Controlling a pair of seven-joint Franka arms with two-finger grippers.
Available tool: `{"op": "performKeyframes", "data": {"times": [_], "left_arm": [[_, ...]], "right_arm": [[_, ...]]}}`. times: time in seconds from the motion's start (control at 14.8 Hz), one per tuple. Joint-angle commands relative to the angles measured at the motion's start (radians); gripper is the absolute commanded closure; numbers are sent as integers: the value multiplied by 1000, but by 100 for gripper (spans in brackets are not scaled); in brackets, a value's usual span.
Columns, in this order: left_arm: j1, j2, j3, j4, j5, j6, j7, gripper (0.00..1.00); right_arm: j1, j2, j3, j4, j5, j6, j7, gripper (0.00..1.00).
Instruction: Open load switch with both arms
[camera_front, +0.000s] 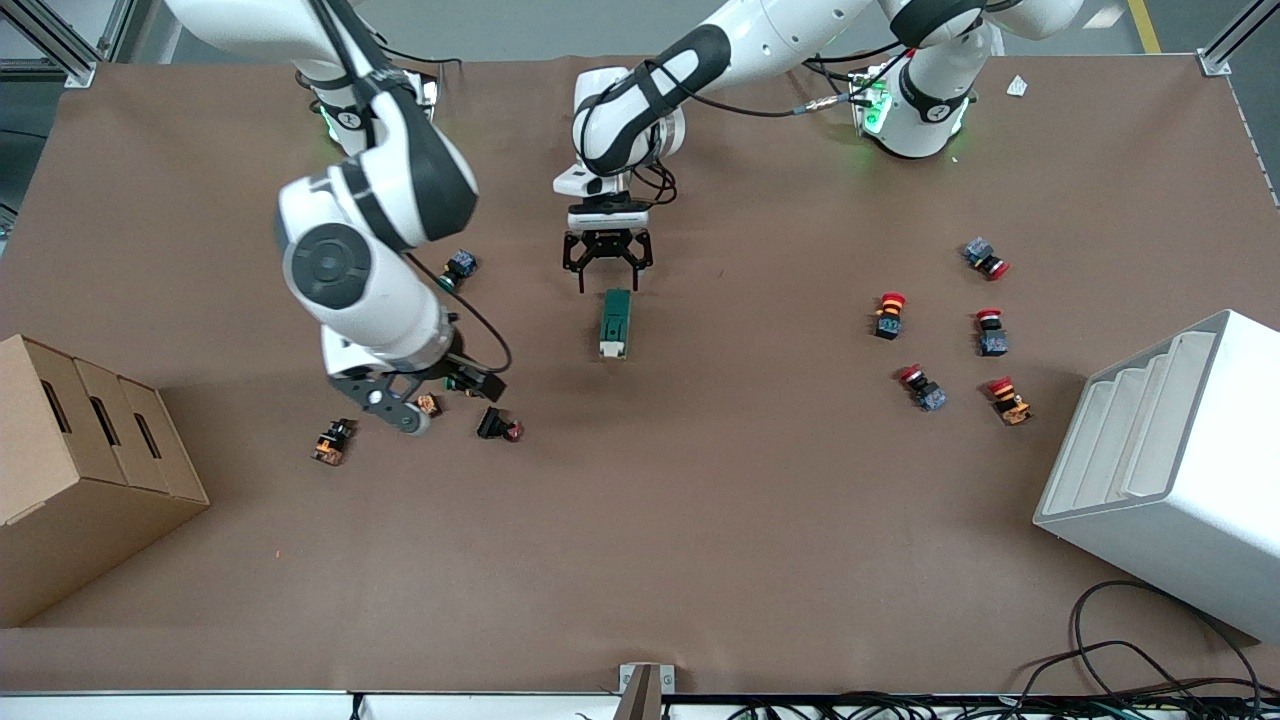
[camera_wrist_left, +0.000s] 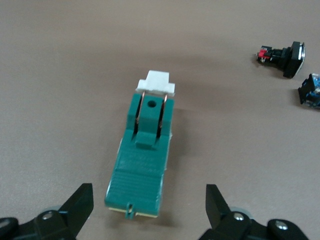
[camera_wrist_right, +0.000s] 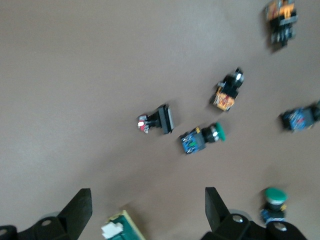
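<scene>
The load switch (camera_front: 614, 323) lies flat mid-table, a dark green block with its white toggle at the end nearer the front camera. My left gripper (camera_front: 606, 268) hangs open just over the switch's farther end. In the left wrist view the switch (camera_wrist_left: 145, 160) lies between the spread fingers (camera_wrist_left: 80, 201) without touching them, and the left gripper (camera_wrist_left: 149, 202) holds nothing. My right gripper (camera_front: 445, 392) hovers open over several push buttons toward the right arm's end. The right wrist view shows only the white-toggle end of the switch (camera_wrist_right: 120, 230), low between the open right gripper (camera_wrist_right: 148, 205).
Small push buttons (camera_front: 497, 427) lie scattered under the right hand, with one green-capped (camera_front: 458, 268) farther back. Several red-capped buttons (camera_front: 940, 330) sit toward the left arm's end. A cardboard box (camera_front: 80, 470) and a white rack (camera_front: 1170, 470) stand at the table's ends.
</scene>
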Motion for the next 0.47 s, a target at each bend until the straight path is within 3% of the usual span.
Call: {"op": "performKeyframes", "data": {"times": [0.0, 0.41], "left_arm": [[-16, 38, 3, -13, 112, -80, -82, 1], [-52, 103, 3, -8, 232, -185, -132, 2]], "right_arm": [[31, 35, -9, 6, 12, 11, 148, 0], [101, 152, -9, 39, 89, 37, 496, 0]]}}
